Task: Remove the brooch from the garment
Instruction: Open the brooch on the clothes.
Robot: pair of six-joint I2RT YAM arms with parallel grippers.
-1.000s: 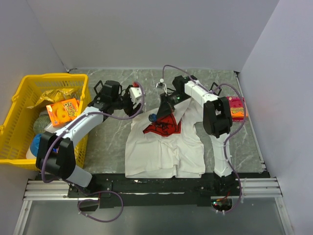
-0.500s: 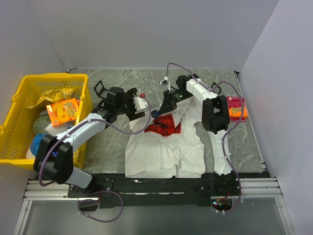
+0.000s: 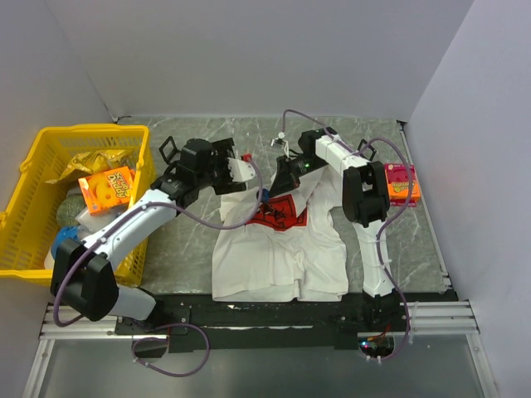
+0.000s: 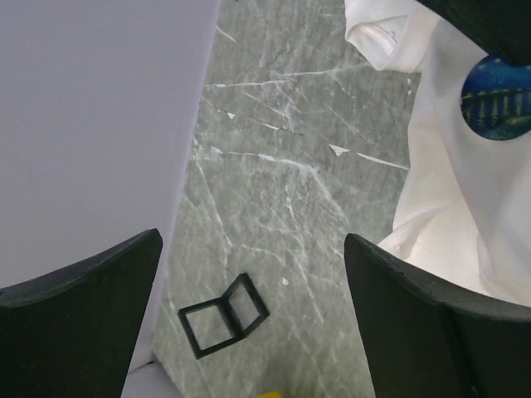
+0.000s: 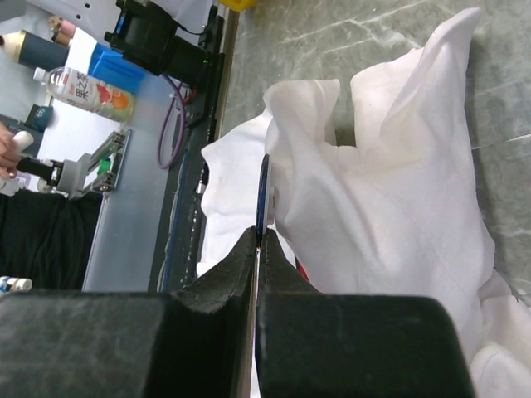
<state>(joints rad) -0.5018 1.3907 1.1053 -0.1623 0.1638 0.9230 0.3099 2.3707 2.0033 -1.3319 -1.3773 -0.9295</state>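
White garment (image 3: 278,249) lay on the grey marbled desk (image 3: 191,232), hem toward the arm bases, red print (image 3: 278,215) crumpled and facing up. The collar end was bunched and raised toward the right pincer (image 5: 255,240). Round blue brooch (image 4: 496,98) sat on this raised cloth near the collar, seen edge-on in the right wrist view.

Right pincer: jaws pressed fully together, tips at the fold of cloth touching the brooch's rim. Whether they pinched cloth or rim could not be told.

Left pincer (image 4: 253,265): jaws spread wide, nothing between them, held over bare desk just left of the garment, near the collar.

Yellow basket (image 3: 33,157) stood at the desk's left side with packets inside. Small black frame (image 4: 224,315) lay on the desk.
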